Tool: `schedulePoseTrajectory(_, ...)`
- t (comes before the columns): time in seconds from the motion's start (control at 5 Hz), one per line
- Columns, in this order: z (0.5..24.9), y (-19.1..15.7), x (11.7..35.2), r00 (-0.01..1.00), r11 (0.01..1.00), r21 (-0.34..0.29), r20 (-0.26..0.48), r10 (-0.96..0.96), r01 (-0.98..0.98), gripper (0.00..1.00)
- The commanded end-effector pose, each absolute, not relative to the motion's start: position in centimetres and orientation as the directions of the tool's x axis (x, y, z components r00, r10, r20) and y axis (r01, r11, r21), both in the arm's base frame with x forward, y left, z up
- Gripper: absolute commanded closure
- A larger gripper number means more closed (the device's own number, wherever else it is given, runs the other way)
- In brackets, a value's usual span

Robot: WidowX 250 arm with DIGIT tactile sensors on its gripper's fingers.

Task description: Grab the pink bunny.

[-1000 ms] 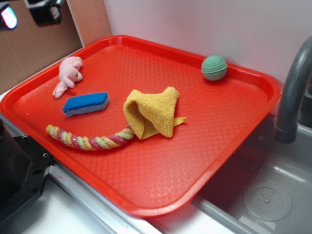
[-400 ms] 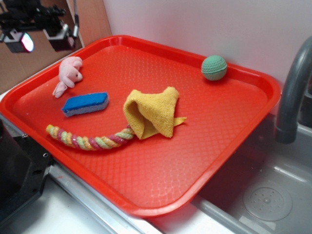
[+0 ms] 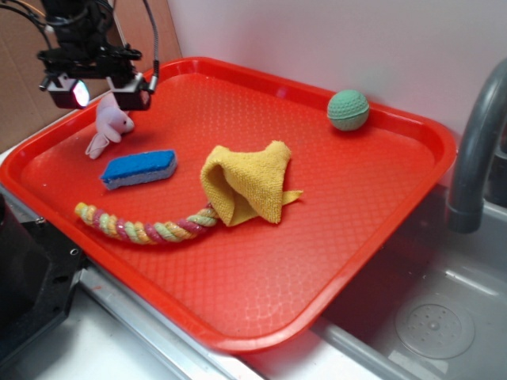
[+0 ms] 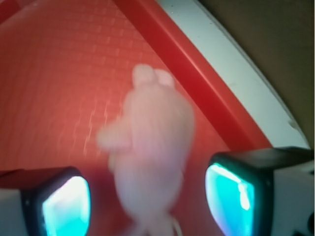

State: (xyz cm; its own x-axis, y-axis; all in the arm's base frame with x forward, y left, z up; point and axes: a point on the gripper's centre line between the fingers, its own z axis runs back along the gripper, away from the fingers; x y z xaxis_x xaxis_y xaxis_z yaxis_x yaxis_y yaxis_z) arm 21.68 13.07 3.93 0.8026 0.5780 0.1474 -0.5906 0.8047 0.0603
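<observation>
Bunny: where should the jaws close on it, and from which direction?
Grip the bunny across its plump middle, coming straight down from above. It lies flat on the tray, and in the wrist view its body already sits between the open jaws of the gripper. The thin ears give less to hold.

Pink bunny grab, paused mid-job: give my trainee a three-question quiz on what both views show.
1. True or false: the hand is shut on the pink bunny.
2. What lies nearest the bunny on the red tray: A green ball, B blue sponge, C yellow cloth?
3. In the wrist view, where is the bunny relative to the fingers?

Key: 1 false, it is open above it. 2 B. 3 between them.
</observation>
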Motion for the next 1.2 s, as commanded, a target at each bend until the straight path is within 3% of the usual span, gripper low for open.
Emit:
schedulePoseTrajectory(0.0, 2.6, 14.3, 23.6, 0.818, 0.819, 0.062, 0.124, 0.561, -0.571, 0.86)
schedulePoseTrajectory(0.2, 3.6, 14.1, 22.9, 0.846, 0.844, 0.073, 0.095, 0.525, -0.531, 1.0)
schedulePoseTrajectory(0.6, 12.4, 11.3, 20.1, 0.928, 0.932, 0.008, 0.096, 0.36, -0.363, 1.0)
schedulePoseTrajectory(0.8, 16.1, 8.9, 18.7, 0.95, 0.956, 0.029, 0.127, 0.286, -0.291, 1.0)
schedulePoseTrajectory(1.0, 17.8, 6.7, 18.1, 0.975, 0.978, 0.039, 0.093, 0.201, -0.205, 1.0)
